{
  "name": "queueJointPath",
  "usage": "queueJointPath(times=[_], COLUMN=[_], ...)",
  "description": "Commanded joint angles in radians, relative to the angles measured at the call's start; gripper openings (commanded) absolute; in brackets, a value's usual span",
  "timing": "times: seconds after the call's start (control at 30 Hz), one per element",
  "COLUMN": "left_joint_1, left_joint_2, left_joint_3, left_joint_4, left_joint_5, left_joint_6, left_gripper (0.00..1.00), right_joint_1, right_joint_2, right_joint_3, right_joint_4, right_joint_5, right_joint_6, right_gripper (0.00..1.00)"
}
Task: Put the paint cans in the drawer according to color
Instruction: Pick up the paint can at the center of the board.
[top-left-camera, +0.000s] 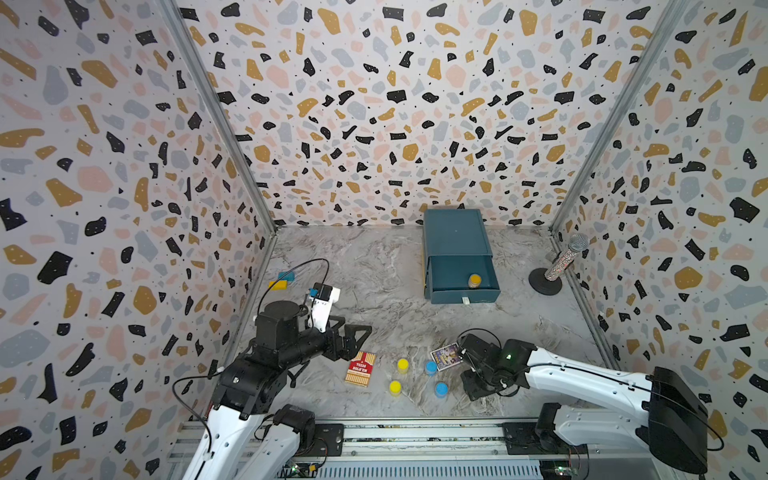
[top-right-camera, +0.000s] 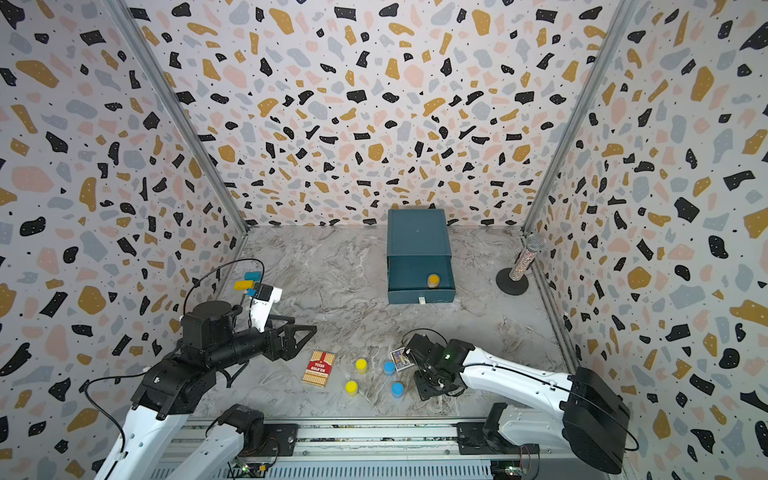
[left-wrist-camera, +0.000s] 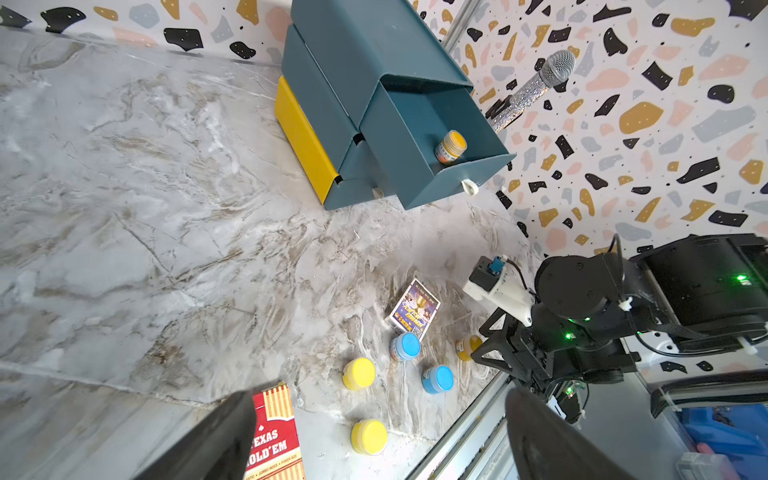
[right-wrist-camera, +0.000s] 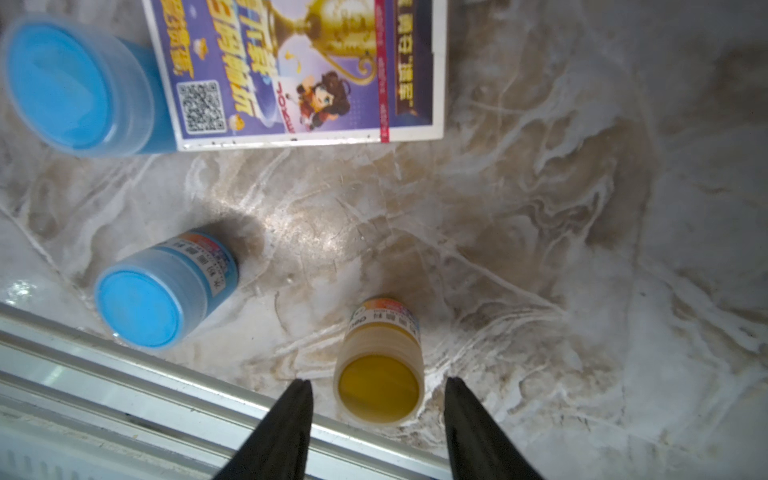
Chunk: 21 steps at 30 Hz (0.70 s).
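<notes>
The dark teal drawer (top-left-camera: 455, 232) stands at the back, its top tray pulled out with one orange paint can (top-left-camera: 474, 281) inside. Two yellow cans (top-left-camera: 402, 365) (top-left-camera: 395, 387) and two light blue cans (top-left-camera: 431, 367) (top-left-camera: 441, 389) stand near the front edge. In the right wrist view my right gripper (right-wrist-camera: 379, 381) is open, its fingers on either side of a second orange can (right-wrist-camera: 378, 374), with a gap on each side. In both top views the arm hides that can. My left gripper (top-left-camera: 361, 336) hovers open and empty, left of the cans.
A red card box (top-left-camera: 360, 368) lies left of the yellow cans. A purple card box (top-left-camera: 446, 356) lies against the right arm. A glittery microphone (top-left-camera: 565, 259) on a black base stands at the right wall. Yellow and blue blocks (top-left-camera: 282, 281) sit at the left wall. A metal rail (top-left-camera: 415, 432) borders the front.
</notes>
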Motion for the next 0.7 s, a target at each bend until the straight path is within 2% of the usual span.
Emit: queueJointPath(times=[0.0,0.17,0.5,0.57,0.67], left_joint_1=[0.014,0.013,0.013,0.012,0.013], left_joint_2=[-0.029,-0.033,-0.065,-0.068,-0.069], left_joint_3=[0.017,-0.002,-0.019,-0.019,-0.024], left_joint_4=[0.003,0.003,0.011,0.012,0.012], left_joint_5=[0.079,0.128,0.121,0.12,0.118], left_joint_6=[0.023,0.016,0.008,0.008,0.006], left_gripper=[0.97,0.96,0.97,0.97,0.97], right_joint_1=[0.006,0.006,0.006,0.006,0.006], right_joint_2=[0.016,0.049,0.095,0.095,0.063], right_joint_3=[-0.004,-0.001,0.008,0.007,0.016], right_joint_4=[-0.01,-0.003,0.002,0.005,-0.014], right_joint_5=[0.028,0.026,0.023,0.032,0.054], right_joint_6=[0.005,0.006,0.004,0.005,0.012], right_gripper=[0.55,0.51,0.41,0.37,0.24])
